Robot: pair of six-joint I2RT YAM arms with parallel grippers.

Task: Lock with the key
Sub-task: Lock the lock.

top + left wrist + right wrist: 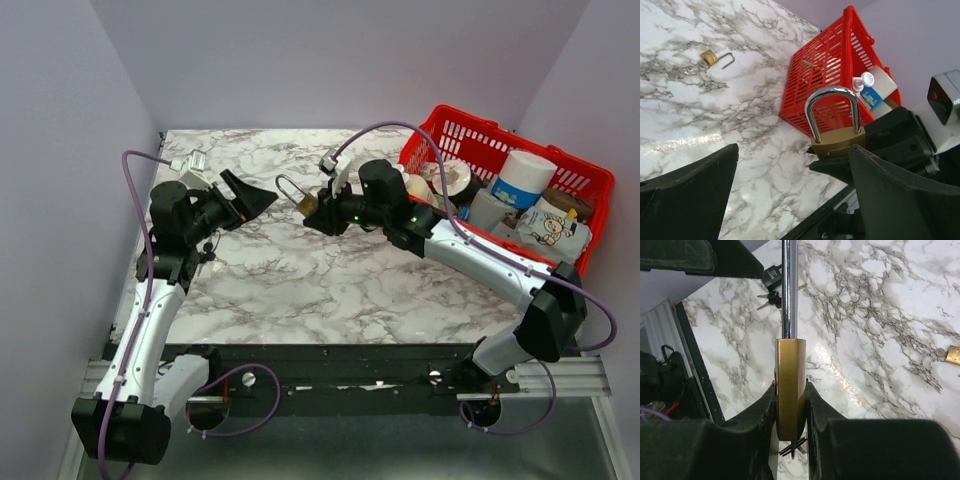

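MARBLE BENCH, LAVENDER BOOTH: A white-veined marble table (300,290) sits between pale lavender walls (330,60), with one red basket (470,128) of goods at its back right corner. Mid-table, the right gripper (318,212) pinches one brass padlock (304,204) by its body, clear of the surface. The steel shackle (832,100) points toward the left gripper (255,200), whose fingers are spread and hold nothing. A second, smaller padlock (710,57) lies on the marble, shackle open. A bunch of keys (771,287) lies elsewhere on the table.

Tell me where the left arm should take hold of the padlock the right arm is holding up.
Probably the steel shackle, coming from its own side: the right fingers cover the padlock's brass body, and the loop stands clear, facing the open left gripper.
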